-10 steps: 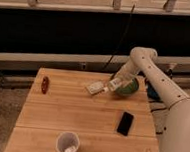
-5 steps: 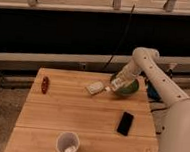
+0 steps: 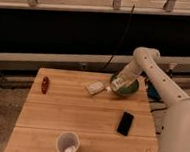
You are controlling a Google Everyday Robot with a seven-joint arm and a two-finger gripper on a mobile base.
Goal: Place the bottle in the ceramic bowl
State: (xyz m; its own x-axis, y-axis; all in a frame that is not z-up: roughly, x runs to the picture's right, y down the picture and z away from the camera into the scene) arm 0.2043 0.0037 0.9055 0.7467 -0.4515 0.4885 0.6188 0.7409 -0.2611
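- At the two o'clock corner of the wooden table (image 3: 80, 114), the gripper (image 3: 120, 83) is held over the green ceramic bowl (image 3: 129, 89), with the arm reaching in from three o'clock.
- A white shape, judged to be the bottle (image 3: 118, 84), is seen at the bowl's nine o'clock rim; it cannot be told whether the jaws are clenched on it or released.
- If the bottle is let go while lying across the rim, it may be tipped out toward the small white packet (image 3: 95, 87) just beside the bowl at nine o'clock.
- The bowl sits near the table edge, so it could be nudged off by a sideways push.
- The phone (image 3: 125, 123), cup (image 3: 67, 143) and red object (image 3: 45, 84) lie well apart and are unlikely to be disturbed.
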